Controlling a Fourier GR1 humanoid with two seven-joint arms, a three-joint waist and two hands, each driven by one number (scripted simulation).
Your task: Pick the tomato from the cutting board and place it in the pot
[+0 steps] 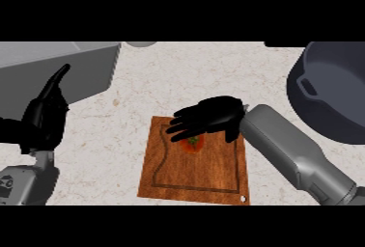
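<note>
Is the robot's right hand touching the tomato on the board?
Cannot tell. In the head view the right hand overlaps the tomato on the cutting board, hiding any contact or gap.

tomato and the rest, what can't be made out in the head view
- Tomato: upper part hidden under the right hand; whether the fingers touch it cannot be told.
- Pot: cut off by the right edge, so only part of its inside shows.
- Cutting board: top right corner covered by the right forearm.
- Left hand: resting at the left, forearm cut off by the lower edge.
</note>
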